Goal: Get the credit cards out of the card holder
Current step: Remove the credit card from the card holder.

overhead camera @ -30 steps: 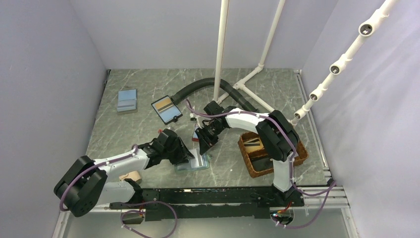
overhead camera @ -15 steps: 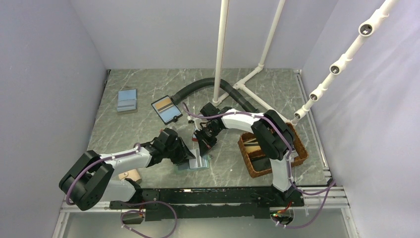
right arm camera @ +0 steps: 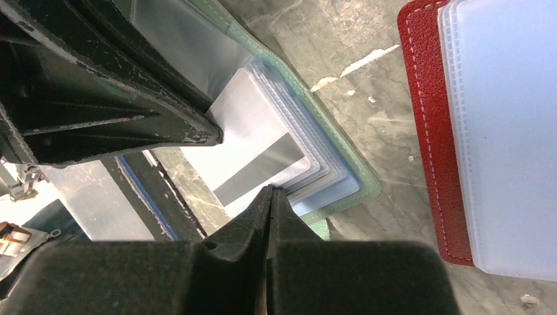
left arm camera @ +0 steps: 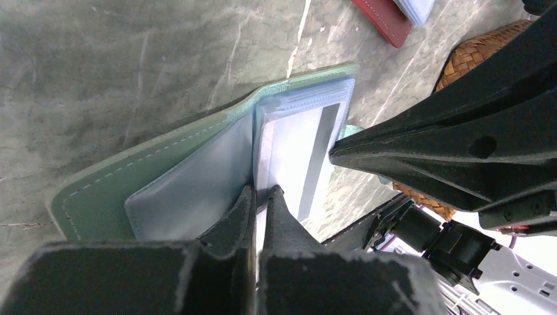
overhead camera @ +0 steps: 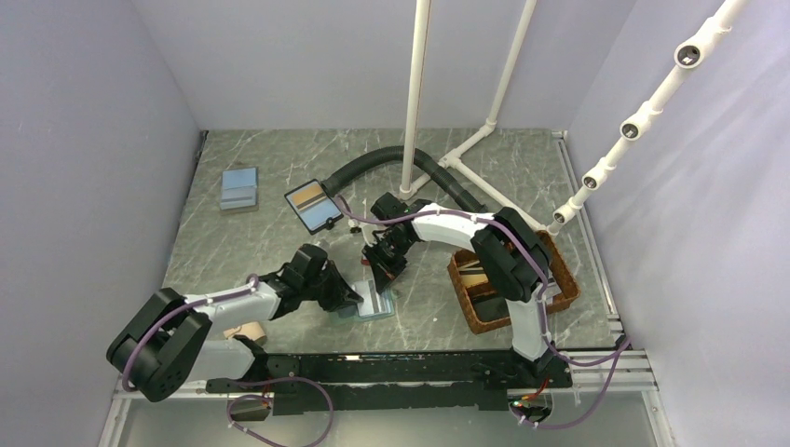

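Now | left pincer (left arm camera: 261,193), right pincer (right arm camera: 270,191) closed | perhaps pinching card holder (left arm camera: 98,190)

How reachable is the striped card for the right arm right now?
Probably yes: the right end effector, shut, meets the card at its edge over the open holder; the left end effector sits at the other side, not in the way.
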You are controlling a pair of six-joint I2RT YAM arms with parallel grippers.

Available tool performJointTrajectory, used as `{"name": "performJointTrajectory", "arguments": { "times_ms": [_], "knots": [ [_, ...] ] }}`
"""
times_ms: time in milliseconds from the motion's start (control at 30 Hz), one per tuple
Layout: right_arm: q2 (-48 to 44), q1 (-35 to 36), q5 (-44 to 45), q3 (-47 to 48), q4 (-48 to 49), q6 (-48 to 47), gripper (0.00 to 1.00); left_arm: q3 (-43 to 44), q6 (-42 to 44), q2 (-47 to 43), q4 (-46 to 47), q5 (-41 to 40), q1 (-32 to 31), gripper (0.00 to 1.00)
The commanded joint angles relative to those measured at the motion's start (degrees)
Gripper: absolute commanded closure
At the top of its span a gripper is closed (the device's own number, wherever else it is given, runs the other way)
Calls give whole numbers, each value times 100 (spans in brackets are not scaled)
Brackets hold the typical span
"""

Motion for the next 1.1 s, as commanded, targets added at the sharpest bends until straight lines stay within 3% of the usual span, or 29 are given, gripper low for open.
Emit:
{"name": "performJointTrajectory", "arguments": {
  "times_ms": [0, 400, 800, 1067],
  "knots": [
    [396, 359, 502, -84, 337, -105, 100, -212, -20, -193, 675, 10, -22, 100],
    [549, 363, 745, -113, 215, -204, 100, -1166, -211, -1612, 1067, 584, 508, 100],
    [635, 363, 820, -127, 205, -278, 100, -1285, -172, -2219, 413, 1016, 764, 100],
    [705, 363, 837, -109, 179, -300, 100, -1136, 66, -2717, -553, 1090, 882, 100]
  ]
}}
